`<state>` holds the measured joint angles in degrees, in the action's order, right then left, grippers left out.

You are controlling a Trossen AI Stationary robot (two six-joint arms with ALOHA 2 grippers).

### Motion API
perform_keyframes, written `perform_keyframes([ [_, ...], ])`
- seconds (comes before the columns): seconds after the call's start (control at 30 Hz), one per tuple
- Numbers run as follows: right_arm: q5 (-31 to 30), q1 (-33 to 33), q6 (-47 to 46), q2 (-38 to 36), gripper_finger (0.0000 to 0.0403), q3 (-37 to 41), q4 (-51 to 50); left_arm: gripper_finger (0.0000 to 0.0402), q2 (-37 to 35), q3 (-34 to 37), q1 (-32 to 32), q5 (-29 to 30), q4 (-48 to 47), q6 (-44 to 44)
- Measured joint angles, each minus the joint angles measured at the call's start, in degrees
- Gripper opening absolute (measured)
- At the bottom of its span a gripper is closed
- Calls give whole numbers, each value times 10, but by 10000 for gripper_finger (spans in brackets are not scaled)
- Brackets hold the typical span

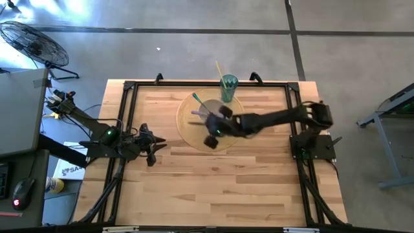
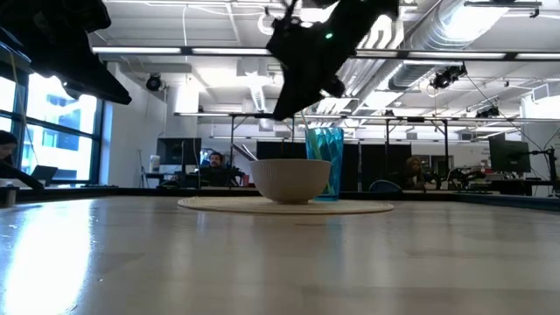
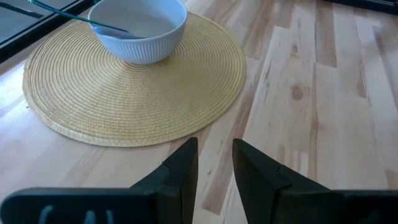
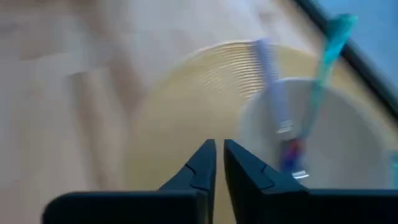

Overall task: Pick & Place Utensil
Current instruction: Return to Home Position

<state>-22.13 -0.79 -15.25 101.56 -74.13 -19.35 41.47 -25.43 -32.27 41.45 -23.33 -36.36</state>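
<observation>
A white ribbed bowl (image 2: 291, 180) stands on a round woven placemat (image 1: 194, 137) near the table's far edge. A teal utensil (image 4: 331, 43) and a purple utensil (image 4: 268, 59) lean in the bowl (image 4: 336, 143), with their handles sticking out over its rim. A teal cup (image 1: 229, 87) with a yellow stick in it stands just beyond the bowl. My right gripper (image 4: 219, 152) hangs shut and empty above the bowl, raised well off it in the low view (image 2: 293, 105). My left gripper (image 3: 215, 158) waits at the table's left (image 1: 154, 146), slightly open and empty.
A black frame (image 1: 129, 87) runs along the table's left, far and right edges. Bare wooden tabletop (image 1: 220, 188) lies between the placemat and the near edge. A fan (image 1: 35, 42) stands on the floor beyond the far left corner.
</observation>
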Motion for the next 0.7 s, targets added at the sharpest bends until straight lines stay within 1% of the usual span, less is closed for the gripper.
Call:
perform_keyframes([
  [0.1, 33, -35, 3, -46, 5, 72, 48, 96, 0, 0, 0, 1, -1, 1],
  [0.2, 54, -66, 7, -101, 5, 143, 83, 96, 0, 0, 0, 0, -2, 1],
  [0.33, 41, -92, 29, -197, 13, 226, 102, 96, 0, 0, 0, 5, -3, 1],
  [0.5, 47, -109, 96, -339, 9, 318, 106, 96, 0, 0, 0, 5, -4, 1],
  [0.63, 32, -109, 159, -450, 3, 377, 106, 96, 0, 0, 0, -21, -5, 1],
  [0.7, 26, -109, 160, -501, 1, 406, 107, 96, 0, 0, 0, -38, -9, 1],
])
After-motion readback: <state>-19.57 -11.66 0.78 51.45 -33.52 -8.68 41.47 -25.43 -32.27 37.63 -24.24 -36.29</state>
